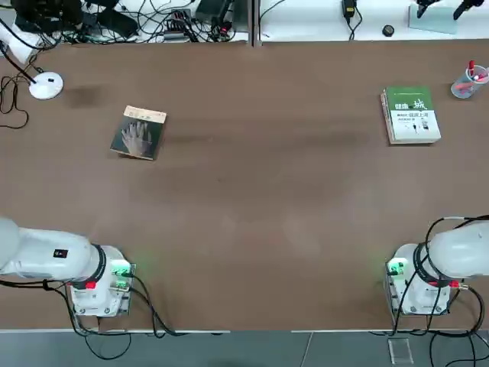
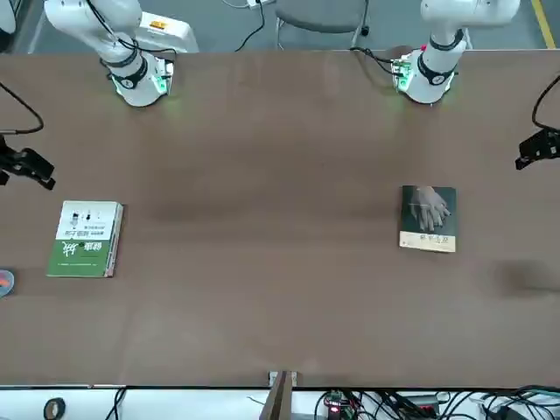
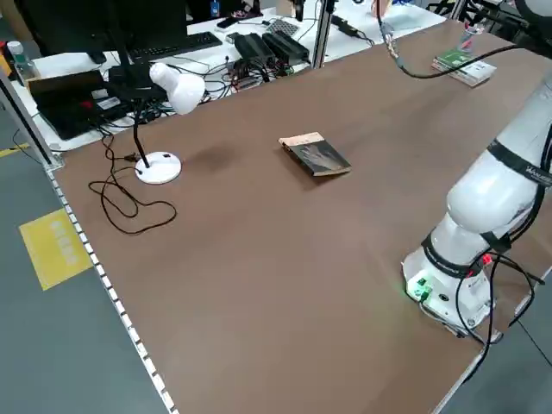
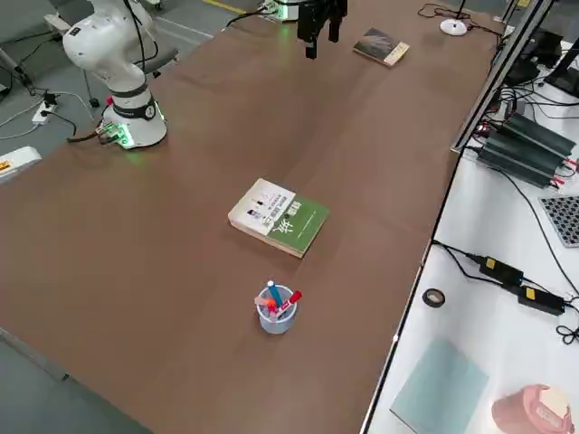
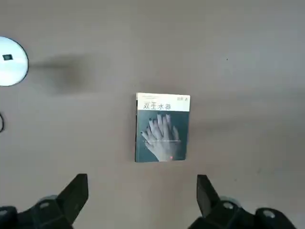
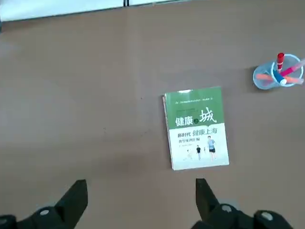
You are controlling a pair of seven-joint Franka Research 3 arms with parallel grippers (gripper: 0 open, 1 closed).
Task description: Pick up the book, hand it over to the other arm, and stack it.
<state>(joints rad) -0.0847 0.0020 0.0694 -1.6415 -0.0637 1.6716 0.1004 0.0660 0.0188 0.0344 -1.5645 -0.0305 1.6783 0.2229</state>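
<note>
The book (image 1: 139, 132) lies flat on the brown table, far left, dark cover with a pale hand and a tan band up. It also shows as the book (image 2: 429, 218), (image 3: 315, 154), (image 5: 162, 128). My left gripper (image 5: 141, 180) hangs high above it, open, nothing between its fingers. On the far right of the table rests the thicker green-and-white book (image 1: 411, 115), (image 6: 196, 128). High over that one my right gripper (image 6: 140, 183) is open and empty too. My right gripper's fingertips show in the top view.
A clear cup of pens (image 1: 467, 82) stands right of the green-and-white book. A white desk lamp base (image 1: 46, 85) sits at the far left corner. Cables and gear line the white bench beyond the table's far edge. Both arm bases (image 1: 99, 287) stand at the near edge.
</note>
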